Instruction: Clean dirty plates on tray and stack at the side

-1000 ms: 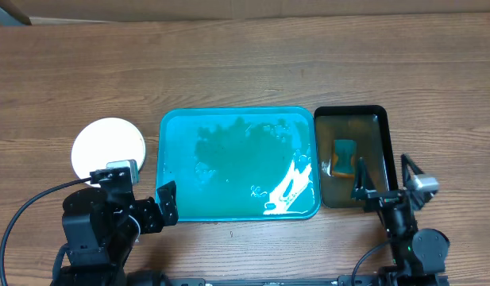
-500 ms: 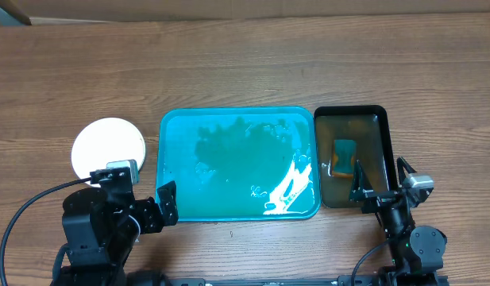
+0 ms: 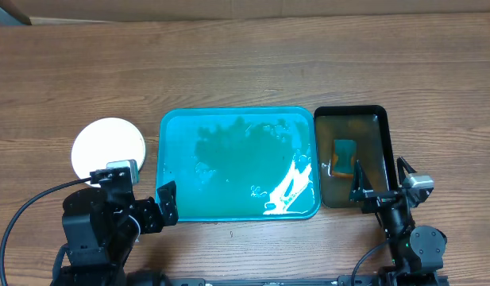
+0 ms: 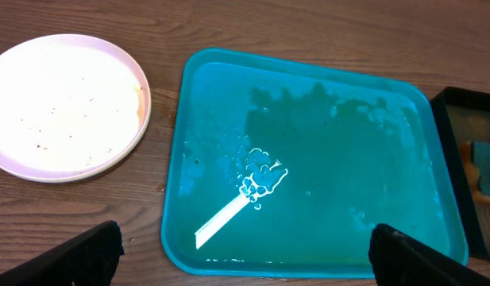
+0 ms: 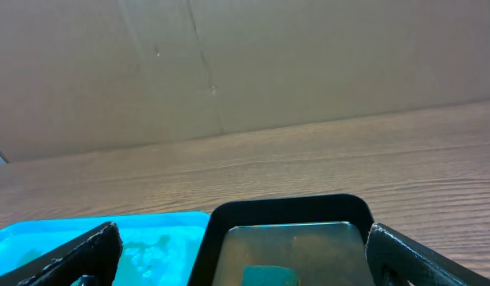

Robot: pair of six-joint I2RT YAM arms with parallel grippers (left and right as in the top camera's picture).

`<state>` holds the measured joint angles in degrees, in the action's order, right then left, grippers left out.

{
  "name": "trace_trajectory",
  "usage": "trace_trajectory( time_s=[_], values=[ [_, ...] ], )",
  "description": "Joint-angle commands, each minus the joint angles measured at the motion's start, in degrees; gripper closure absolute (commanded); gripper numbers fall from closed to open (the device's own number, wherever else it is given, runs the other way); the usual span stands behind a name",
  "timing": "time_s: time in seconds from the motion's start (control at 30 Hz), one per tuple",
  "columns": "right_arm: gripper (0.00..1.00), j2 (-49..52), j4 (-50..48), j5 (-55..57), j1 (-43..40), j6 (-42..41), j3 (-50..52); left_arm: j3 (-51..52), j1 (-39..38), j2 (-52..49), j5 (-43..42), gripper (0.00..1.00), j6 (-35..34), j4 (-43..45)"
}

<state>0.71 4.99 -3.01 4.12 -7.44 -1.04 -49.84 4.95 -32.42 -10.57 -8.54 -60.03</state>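
The turquoise tray (image 3: 171,127) lies mid-table, wet and with no plates on it; it also shows in the left wrist view (image 4: 198,95) and partly in the right wrist view (image 5: 38,234). A stack of plates with a white plate on top (image 3: 109,145) sits left of the tray; in the left wrist view the top plate (image 4: 62,103) has small brown specks. My left gripper (image 3: 145,205) is open and empty at the tray's front left corner. My right gripper (image 3: 381,184) is open and empty at the front of the black tray.
A narrow black tray (image 3: 381,119) with murky water and a teal-and-orange sponge (image 3: 344,157) stands right of the turquoise tray. A cardboard wall (image 5: 229,63) stands at the table's back edge. Bare wood table (image 3: 245,63) lies behind the trays.
The right gripper has sunk slightly; the left arm, plates and trays have not moved.
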Motion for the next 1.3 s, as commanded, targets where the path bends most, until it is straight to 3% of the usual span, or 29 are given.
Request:
trace_trajectory(
  time_s=[0.0, 0.3, 0.47, 0.9, 1.2, 1.27],
  values=[
    [0.00, -0.55, -0.39, -0.04, -0.28, 0.17, 0.57, 0.24, -0.11, -0.09, -0.87, 0.00, 1.27, 0.04],
    [0.00, -0.55, -0.39, -0.04, -0.28, 0.17, 0.57, 0.48, -0.24, 2.21, -0.87, 0.00, 1.29, -0.66],
    [0.00, -0.55, -0.39, -0.04, -0.28, 0.17, 0.57, 6.84, -3.08, 9.07, 0.68, 0.00, 1.29, 4.66],
    [0.00, -0.55, -0.39, -0.04, -0.28, 0.17, 0.57, 37.42, -4.96, 32.26, 0.68, 0.00, -5.92, 35.67],
    [0.00, -0.55, -0.39, -0.04, -0.28, 0.17, 0.57, 49.09, -5.53, 32.24, 1.44, 0.00, 4.74, 70.53],
    [0.00, -0.55, -0.39, -0.04, -0.28, 0.17, 0.57, 49.55, -5.79, 32.24, 1.55, 0.00, 7.74, 71.04]
  ],
)
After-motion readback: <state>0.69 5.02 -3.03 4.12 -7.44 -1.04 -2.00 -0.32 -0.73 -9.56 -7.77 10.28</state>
